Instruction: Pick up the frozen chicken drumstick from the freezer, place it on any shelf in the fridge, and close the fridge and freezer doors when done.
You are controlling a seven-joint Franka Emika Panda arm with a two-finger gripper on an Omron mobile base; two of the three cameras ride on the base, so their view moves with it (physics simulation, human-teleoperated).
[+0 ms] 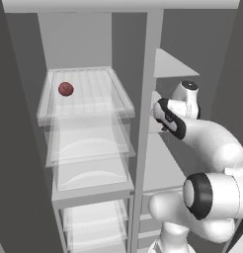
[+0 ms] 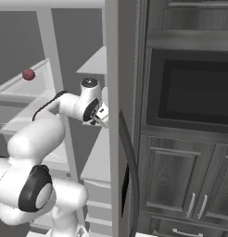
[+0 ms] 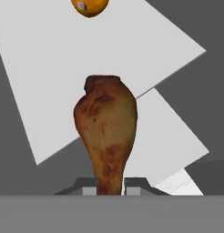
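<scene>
Drumstick: we see one frozen chicken drumstick [image 3: 106,132], its narrow end clamped in the gripper [image 3: 110,187] inside the freezer [image 1: 165,163].
Room: grey shelf edges lie close behind it.
Count: one orange thing [image 3: 89,7], one red ball [image 1: 65,89] on the fridge shelf [image 1: 84,96].
Arm: bent, reaching into the freezer.

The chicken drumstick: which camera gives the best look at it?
The hand view: the chicken drumstick stands large and centred, its narrow end pinched between the closed jaws. In both base views the arm's hand reaches into the freezer and the drumstick can't be made out.
</scene>
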